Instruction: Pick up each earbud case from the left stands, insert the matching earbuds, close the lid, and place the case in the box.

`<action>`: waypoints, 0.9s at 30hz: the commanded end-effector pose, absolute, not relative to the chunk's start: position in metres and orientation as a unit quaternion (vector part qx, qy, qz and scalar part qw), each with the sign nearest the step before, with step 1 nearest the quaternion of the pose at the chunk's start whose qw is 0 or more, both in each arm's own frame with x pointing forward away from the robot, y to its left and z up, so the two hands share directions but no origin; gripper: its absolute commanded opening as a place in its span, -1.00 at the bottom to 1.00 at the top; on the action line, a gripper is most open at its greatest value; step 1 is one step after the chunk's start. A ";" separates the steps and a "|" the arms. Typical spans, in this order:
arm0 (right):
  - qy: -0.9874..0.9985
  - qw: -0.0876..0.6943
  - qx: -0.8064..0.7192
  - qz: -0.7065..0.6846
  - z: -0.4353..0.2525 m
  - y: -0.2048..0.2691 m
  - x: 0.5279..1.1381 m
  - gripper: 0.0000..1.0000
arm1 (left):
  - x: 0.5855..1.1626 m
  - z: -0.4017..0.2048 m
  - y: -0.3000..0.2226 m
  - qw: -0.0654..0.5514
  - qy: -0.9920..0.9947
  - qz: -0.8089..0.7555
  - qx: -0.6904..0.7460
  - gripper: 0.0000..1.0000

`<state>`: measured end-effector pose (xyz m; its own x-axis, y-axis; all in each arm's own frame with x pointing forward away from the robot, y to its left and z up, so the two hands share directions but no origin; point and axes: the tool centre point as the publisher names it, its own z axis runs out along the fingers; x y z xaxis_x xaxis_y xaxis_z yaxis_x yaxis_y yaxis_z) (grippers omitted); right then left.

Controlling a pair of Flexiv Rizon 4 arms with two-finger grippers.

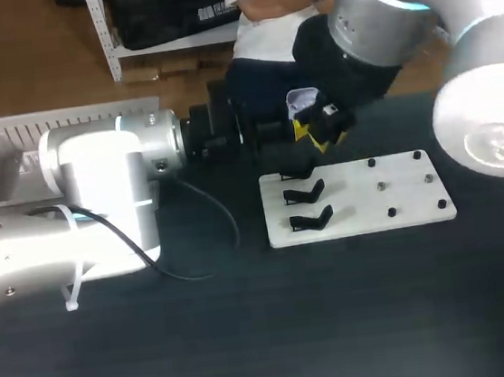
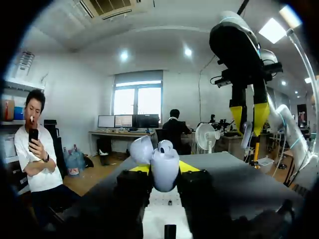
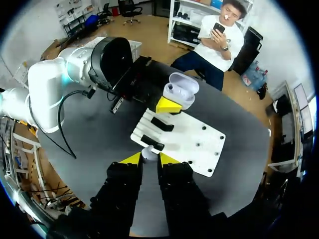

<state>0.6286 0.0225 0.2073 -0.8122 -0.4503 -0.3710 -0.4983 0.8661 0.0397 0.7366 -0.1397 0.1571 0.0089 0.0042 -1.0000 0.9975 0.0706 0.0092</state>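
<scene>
Place: a robotics lab, at a work bench
Arms: a silver-grey jointed left arm [image 1: 95, 170] and a silver-and-white jointed right arm [image 1: 490, 116], both over one dark matte table top [image 1: 252, 352]
Fixture: a flat white rectangular plate [image 3: 184, 149] with black pegs and black plastic stands [image 3: 160, 124], just ahead of the right gripper [image 3: 149, 159]
Bin: a white slatted plastic box [image 1: 10, 139], beside the left arm

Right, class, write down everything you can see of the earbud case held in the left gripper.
The earbud case is a small, smooth, pale lavender-white shell, plastic by its look, with rounded corners. Its hinged lid stands open, tipped back. The left gripper is shut on its body, yellow-tipped fingers at both sides, holding it opening-up off the table, near the stand end of the white board. One earbud sits in it.
</scene>
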 end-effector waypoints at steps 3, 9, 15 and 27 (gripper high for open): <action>0.956 0.170 -0.228 0.070 0.217 0.041 0.658 -1.00 | 0.734 0.156 -0.140 0.524 0.515 -0.477 0.483 -1.00; 0.960 0.165 -0.213 0.073 0.225 0.051 0.685 -1.00 | 0.734 0.156 -0.140 0.524 0.515 -0.477 0.483 -1.00; 0.964 0.161 -0.203 0.056 0.228 0.054 0.702 -1.00 | 0.734 0.156 -0.140 0.524 0.515 -0.477 0.483 -1.00; 0.971 0.141 -0.185 0.046 0.222 0.049 0.713 -1.00 | 0.734 0.156 -0.140 0.524 0.515 -0.477 0.483 -1.00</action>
<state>0.7103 0.0479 0.2204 -0.8879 -0.3441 -0.3053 -0.3722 0.9274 0.0373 0.7366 -0.1397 0.1571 0.0089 0.0041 -1.0000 0.9975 0.0706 0.0092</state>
